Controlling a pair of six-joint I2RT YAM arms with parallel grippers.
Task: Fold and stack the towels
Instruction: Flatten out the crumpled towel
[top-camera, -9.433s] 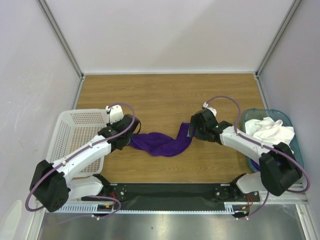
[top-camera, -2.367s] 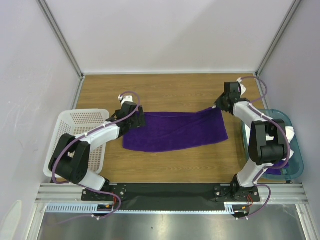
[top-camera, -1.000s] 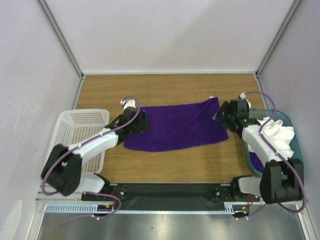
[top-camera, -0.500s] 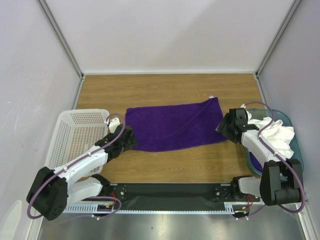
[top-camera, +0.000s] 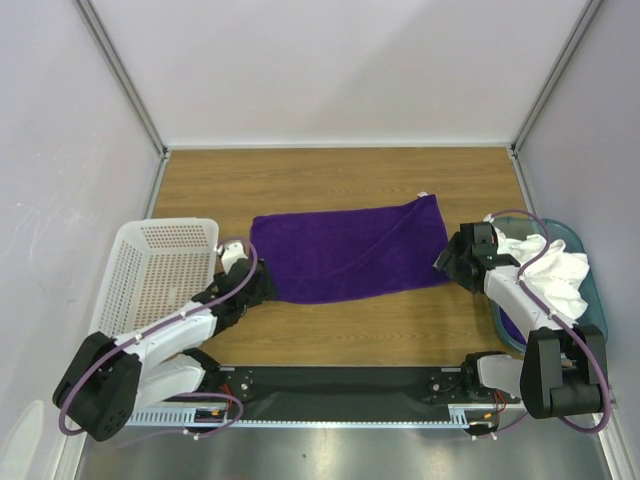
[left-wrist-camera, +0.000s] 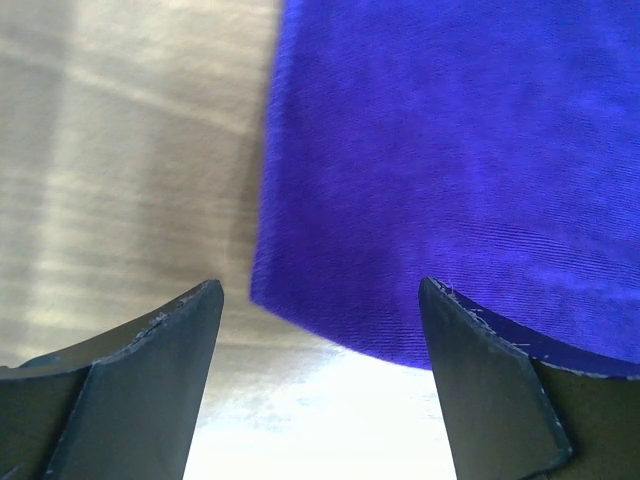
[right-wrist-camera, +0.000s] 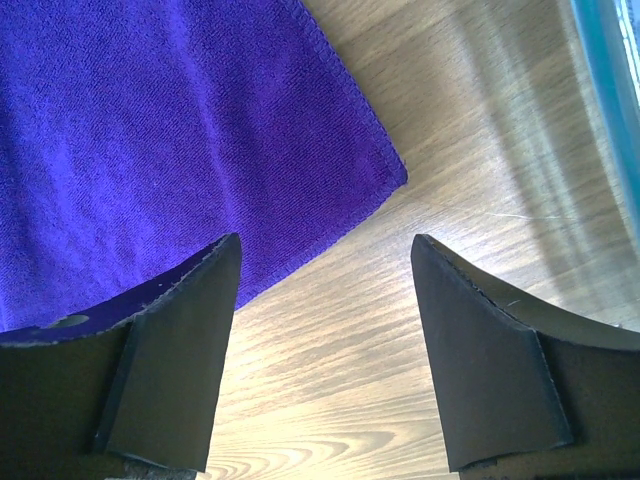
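- The purple towel (top-camera: 348, 250) is spread flat on the table (top-camera: 340, 180).
- The left gripper (left-wrist-camera: 318, 300) is held open, empty, at its corner.
- The right gripper (right-wrist-camera: 325, 250) is likewise held open, empty.

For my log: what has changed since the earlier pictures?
The purple towel, bunched between both grippers before, now lies spread flat. The left gripper and right gripper let go and drew back to its near corners, open. The basket, bin and white towel stayed.

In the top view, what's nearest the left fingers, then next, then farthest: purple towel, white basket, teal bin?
1. purple towel, right beside the left fingers, mid-table.
2. white basket, to the left.
3. teal bin, far right.
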